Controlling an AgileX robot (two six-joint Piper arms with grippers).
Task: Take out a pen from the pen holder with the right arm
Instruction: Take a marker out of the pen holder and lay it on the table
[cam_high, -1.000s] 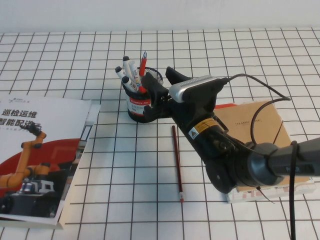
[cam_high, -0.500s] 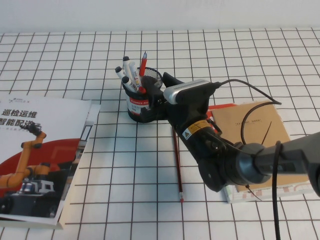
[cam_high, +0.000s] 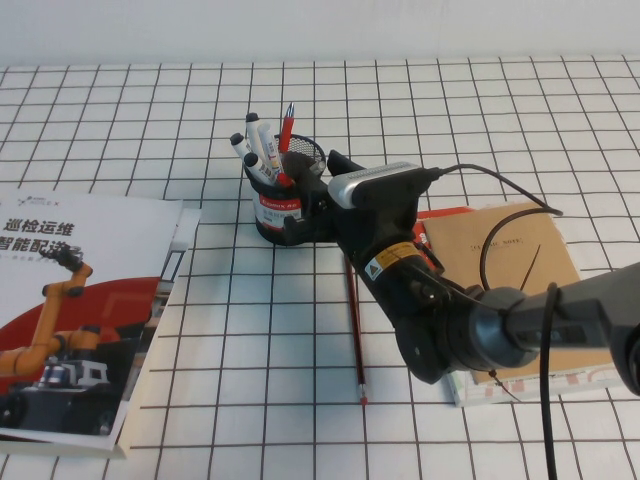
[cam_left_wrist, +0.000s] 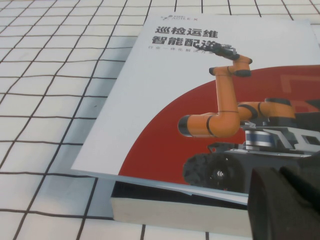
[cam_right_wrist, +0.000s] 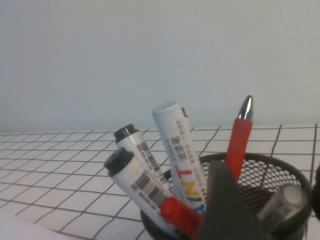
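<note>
The black mesh pen holder (cam_high: 277, 208) stands mid-table and holds white markers with black caps (cam_high: 255, 150), a red pen (cam_high: 286, 128) and a red-capped marker (cam_high: 283, 180). My right gripper (cam_high: 311, 196) is pressed up to the holder's right side at rim height, open. In the right wrist view its near finger (cam_right_wrist: 225, 200) stands in front of the holder (cam_right_wrist: 280, 167), the other finger just shows at the frame's edge, and a clear-capped pen (cam_right_wrist: 282, 202) lies between them, not gripped. My left gripper (cam_left_wrist: 285, 202) hovers low over the booklet's corner.
A thin dark-red pencil (cam_high: 354, 320) lies on the table in front of the holder, under my right arm. A brown notebook (cam_high: 520, 260) lies at the right. The robot booklet (cam_high: 80, 300) (cam_left_wrist: 200, 100) covers the left front of the table.
My right arm has pushed left and slightly down toward the holder, bringing its jaws in around the holder's right rim. The jaws have narrowed a little. The pens have not moved.
</note>
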